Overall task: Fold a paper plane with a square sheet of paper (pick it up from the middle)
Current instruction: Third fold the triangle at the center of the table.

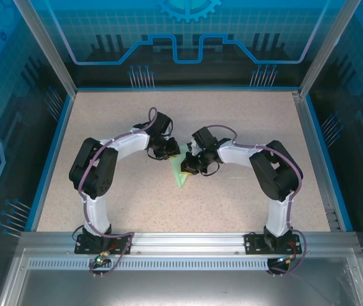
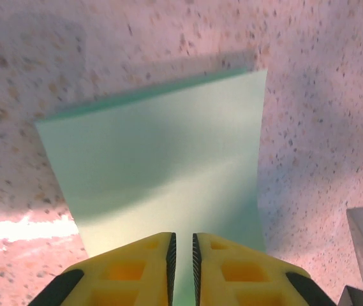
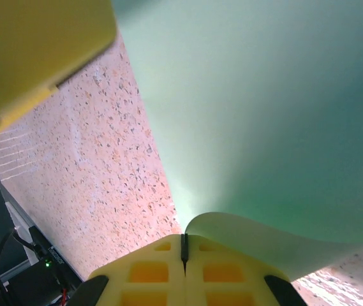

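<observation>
The speckled beige table (image 1: 136,210) is the widest thing under me, bare on every side of my hands and reaching out to its blue rim (image 1: 52,159), so there is open room all round. Over its middle I hold the pale mint-green square sheet of paper (image 1: 180,173) (image 2: 162,159) (image 3: 264,115), raised and bowed, casting a shadow on the surface. My left gripper (image 1: 171,153) (image 2: 182,245) is part open at the sheet, with paper showing in the thin slit between its yellow fingers. My right gripper (image 1: 187,167) (image 3: 184,241) is pinched tight on one part, and the paper curls out of the seam.
</observation>
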Robot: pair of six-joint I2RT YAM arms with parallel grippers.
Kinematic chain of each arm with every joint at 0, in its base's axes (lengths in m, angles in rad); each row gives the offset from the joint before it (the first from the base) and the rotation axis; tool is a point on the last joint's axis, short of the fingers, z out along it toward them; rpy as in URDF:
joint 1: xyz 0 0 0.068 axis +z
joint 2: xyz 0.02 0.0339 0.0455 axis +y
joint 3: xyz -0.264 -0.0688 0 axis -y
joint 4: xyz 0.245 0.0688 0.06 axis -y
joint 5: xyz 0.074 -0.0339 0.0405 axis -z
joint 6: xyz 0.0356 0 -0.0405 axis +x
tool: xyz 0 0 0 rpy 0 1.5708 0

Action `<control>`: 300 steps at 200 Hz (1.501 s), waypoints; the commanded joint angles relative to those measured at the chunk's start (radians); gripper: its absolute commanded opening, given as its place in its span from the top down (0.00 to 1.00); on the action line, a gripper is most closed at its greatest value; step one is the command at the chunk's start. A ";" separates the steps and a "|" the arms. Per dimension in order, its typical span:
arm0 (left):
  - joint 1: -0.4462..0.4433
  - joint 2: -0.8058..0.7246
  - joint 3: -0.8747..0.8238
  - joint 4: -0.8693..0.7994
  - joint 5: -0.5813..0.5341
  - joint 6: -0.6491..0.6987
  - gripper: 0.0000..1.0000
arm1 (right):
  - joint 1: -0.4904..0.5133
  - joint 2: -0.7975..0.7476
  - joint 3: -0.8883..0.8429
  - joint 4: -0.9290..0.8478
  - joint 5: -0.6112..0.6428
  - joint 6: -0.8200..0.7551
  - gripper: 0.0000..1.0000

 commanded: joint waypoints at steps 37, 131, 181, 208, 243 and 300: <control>0.014 0.081 0.051 -0.070 -0.034 0.021 0.84 | 0.021 0.047 0.055 0.001 0.003 -0.049 0.97; 0.016 0.111 0.062 -0.109 -0.041 0.040 0.85 | 0.032 0.095 0.106 -0.006 -0.003 -0.109 0.97; 0.014 0.111 0.060 -0.112 -0.041 0.041 0.85 | 0.034 0.107 0.112 -0.013 -0.005 -0.147 0.97; 0.014 0.110 0.061 -0.112 -0.042 0.040 0.85 | 0.035 0.113 0.116 -0.028 -0.009 -0.163 0.97; 0.014 0.108 0.056 -0.112 -0.039 0.041 0.85 | 0.040 0.124 0.122 -0.048 -0.017 -0.182 0.96; 0.014 0.107 0.051 -0.108 -0.038 0.040 0.85 | 0.044 0.133 0.129 -0.048 -0.020 -0.188 0.96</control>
